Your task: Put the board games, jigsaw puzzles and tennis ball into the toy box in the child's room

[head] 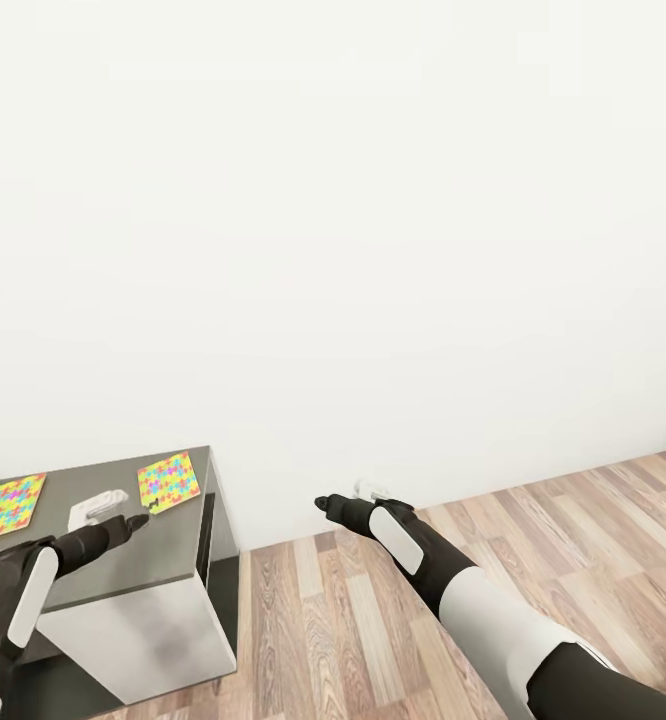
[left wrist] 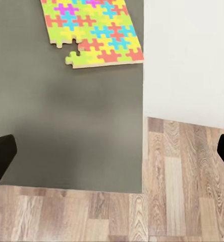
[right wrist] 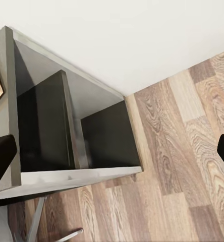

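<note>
Two jigsaw puzzles (head: 168,481) (head: 8,506) lie on our dark grey counter (head: 123,560) at eight o'clock, against the white wall (head: 333,250), wood-plank floor (head: 373,620) below; both tools, left tool (head: 133,521) and right tool (head: 325,503), spread, empty.

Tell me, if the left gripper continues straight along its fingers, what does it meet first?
Probably the bare dark grey top of the table, below the left gripper; the jigsaw puzzle lies further along. Depth is uncertain.

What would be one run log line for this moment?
left gripper: open, empty, above dark grey table top | right gripper: open, empty, over wood-plank floor | two multicoloured flat jigsaw puzzles: lying on table
</note>
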